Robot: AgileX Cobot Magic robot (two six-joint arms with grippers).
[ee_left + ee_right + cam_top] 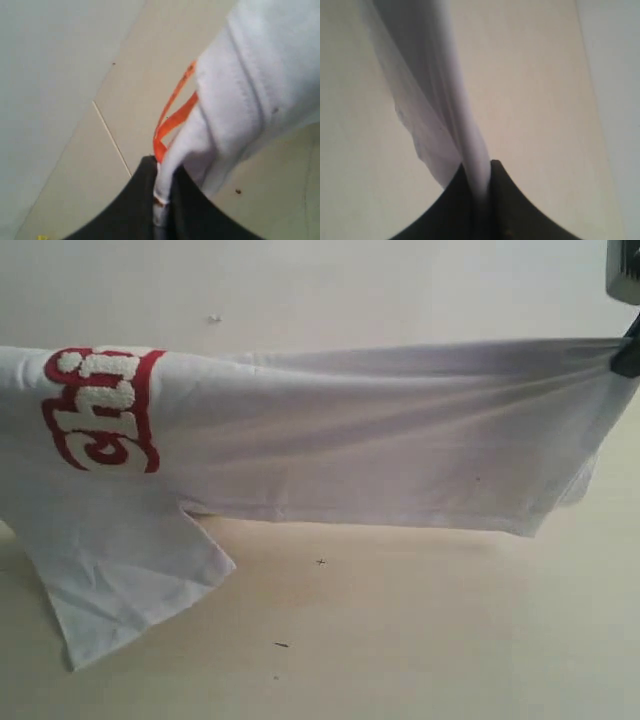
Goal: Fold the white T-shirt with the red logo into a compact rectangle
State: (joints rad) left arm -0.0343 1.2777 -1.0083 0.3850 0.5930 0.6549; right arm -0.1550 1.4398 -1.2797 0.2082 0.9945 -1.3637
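We hold the white T-shirt (380,440) in the air between both arms, stretched out sideways above the table (400,640). The left gripper (162,175) is closed tight on the neck end of the shirt. Its two dark fingers pinch a fold of fabric just beside the orange tag (172,112), with no gap between them. The right gripper (479,172) is also closed, and it clamps a thin edge of cloth at the opposite end. In the exterior view this gripper shows only as a dark piece at the upper right corner, where the fabric pulls to a point. The left gripper is outside that view.

The body of the shirt hangs down like a curtain from the line between the two grips. One sleeve (120,580) drops lower on the left, and its end seems to rest on the table. The red logo (100,410) is turned on its side near the left edge, and only its first letters can be read.

We judge that the task is at an early or middle stage. The shirt is lifted and pulled straight, but no compact rectangle exists yet. We cannot tell whether the hanging cloth is already doubled lengthwise. What is left, in our opinion, is to lay it down flat, bring in the sleeve, and fold the length over.
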